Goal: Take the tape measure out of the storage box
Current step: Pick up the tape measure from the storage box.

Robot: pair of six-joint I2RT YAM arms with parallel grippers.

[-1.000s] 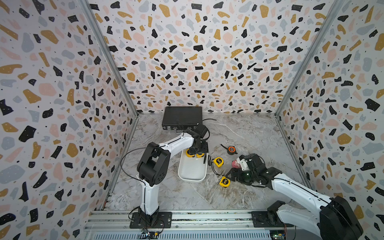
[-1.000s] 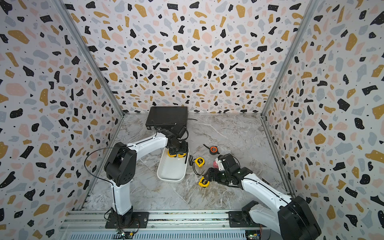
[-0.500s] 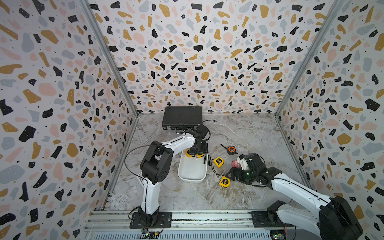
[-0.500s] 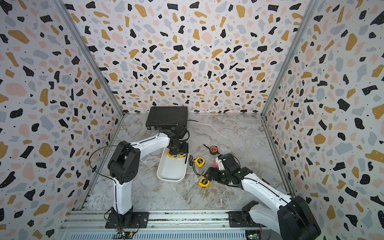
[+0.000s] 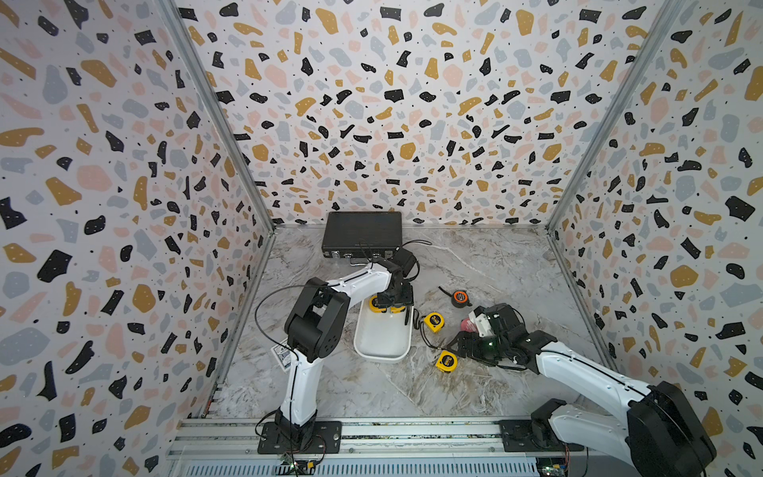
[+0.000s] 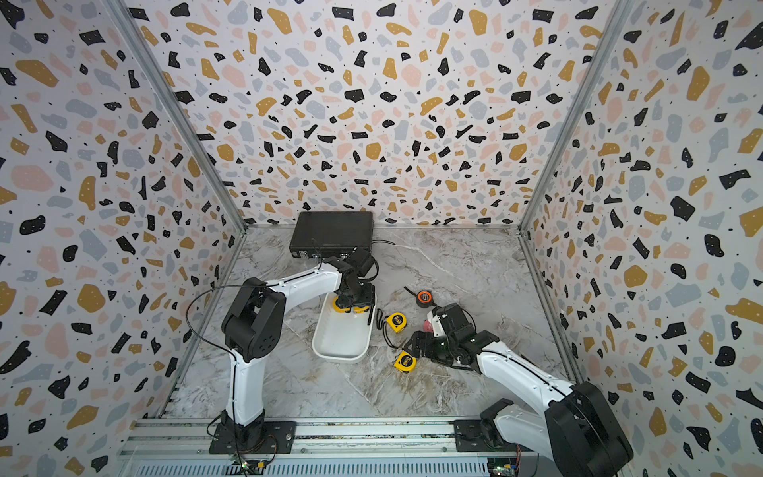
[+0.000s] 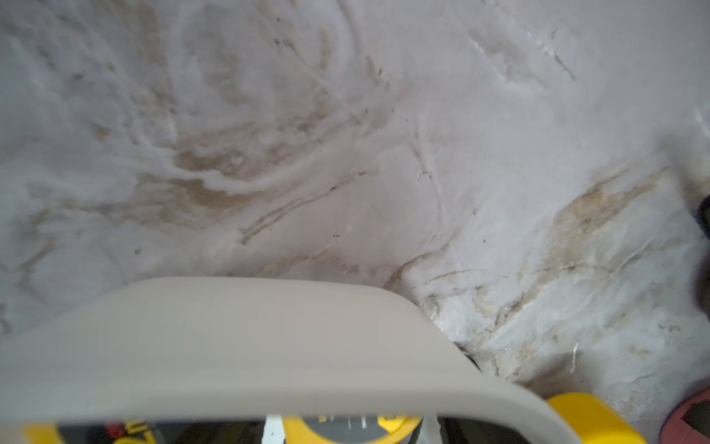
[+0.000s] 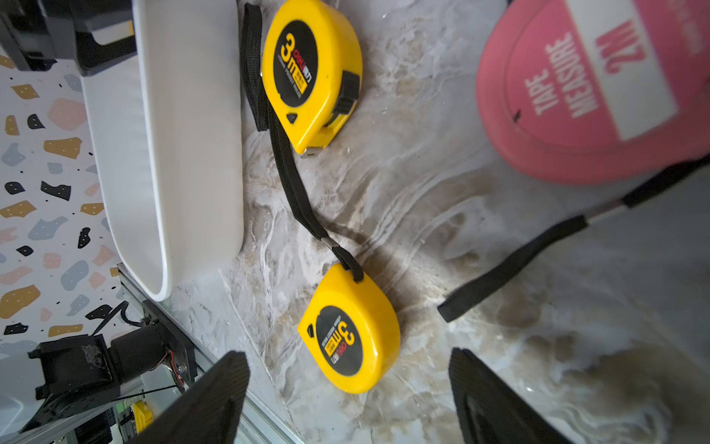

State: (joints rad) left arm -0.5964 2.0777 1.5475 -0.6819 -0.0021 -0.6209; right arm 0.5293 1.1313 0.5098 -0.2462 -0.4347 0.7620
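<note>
White plastic, the box [image 5: 382, 340] sits mid-table; we see yellow tapes [image 5: 375, 303] at its far end under our left gripper [image 5: 395, 298], whose grip we cannot tell. Our right gripper [image 8: 347, 396] gapes, empty, beside a loose tape [image 8: 351, 338].

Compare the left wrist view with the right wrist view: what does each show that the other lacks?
Left wrist only: tape measures inside the box, seen over its rim.

Right wrist only: a second yellow tape measure before the right gripper, whose jaws stand open, and the tapes' black straps.

Both: the box, the marble tabletop, the pink tape measure, and a yellow tape measure outside the box.
</note>
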